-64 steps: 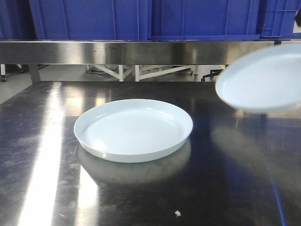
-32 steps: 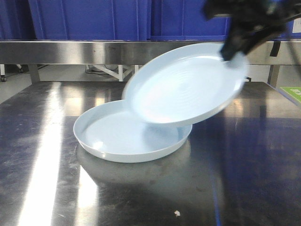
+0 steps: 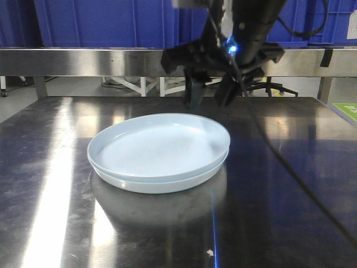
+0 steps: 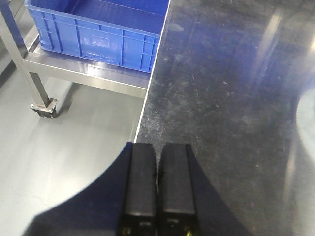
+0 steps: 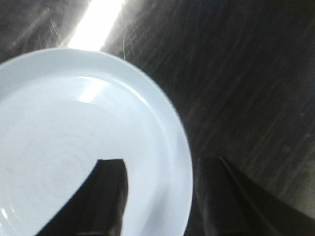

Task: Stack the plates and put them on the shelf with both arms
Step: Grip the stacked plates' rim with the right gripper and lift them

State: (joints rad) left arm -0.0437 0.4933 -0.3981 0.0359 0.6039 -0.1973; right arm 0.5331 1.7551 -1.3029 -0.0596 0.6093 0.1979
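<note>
While the plates (image 3: pixel 159 153) are nested on the counter (image 3: pixel 279 184), the right gripper (image 3: pixel 211 100) is held apart above their far right rim. The left gripper (image 4: pixel 157 182), pressed together, is seen at the counter's left edge, farther off.

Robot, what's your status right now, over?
Left gripper shut, empty, near table edge. Right gripper open, astride top plate rim. Top plate sits on bottom plate, not yet shelved. No obstacle seen.
</note>
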